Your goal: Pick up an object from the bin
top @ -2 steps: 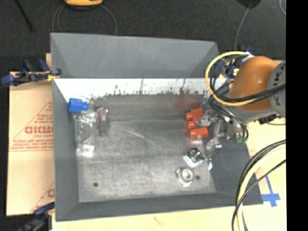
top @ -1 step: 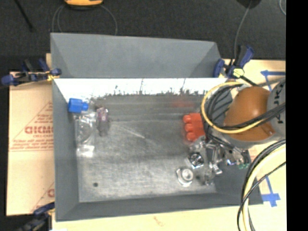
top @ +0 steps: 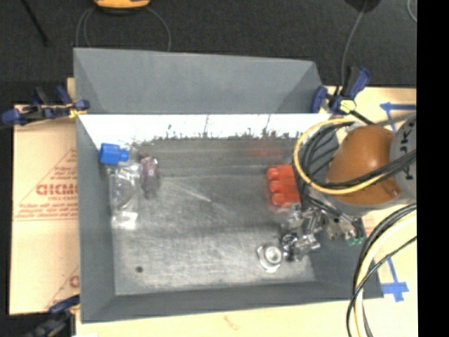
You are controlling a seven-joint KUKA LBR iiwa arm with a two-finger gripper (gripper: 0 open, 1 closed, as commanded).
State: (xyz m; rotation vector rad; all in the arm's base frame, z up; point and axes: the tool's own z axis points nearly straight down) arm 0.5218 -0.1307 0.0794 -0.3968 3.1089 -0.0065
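Bin: grey metal, with a few loose things spread well apart on its floor.
Arm: came in from the right of the camera view, its orange cover and looped cables hanging over the bin's right side.
Gripper: was low over the floor in the right part of the bin, towards the near wall.
Claw state: could not be told; the dark metal parts at the tip ran together.
Silver round piece: lay on the floor just beside the gripper's tip, on its left and slightly nearer the front wall; whether the two touched could not be made out, and it was not seen inside the claw.
Red block: sat behind the gripper, towards the back wall, near the cables.
Clear plastic bottle: lay far off at the left wall, its blue cap pointing to the back corner.
Small purplish piece: was just right of the bottle, well apart from the gripper.
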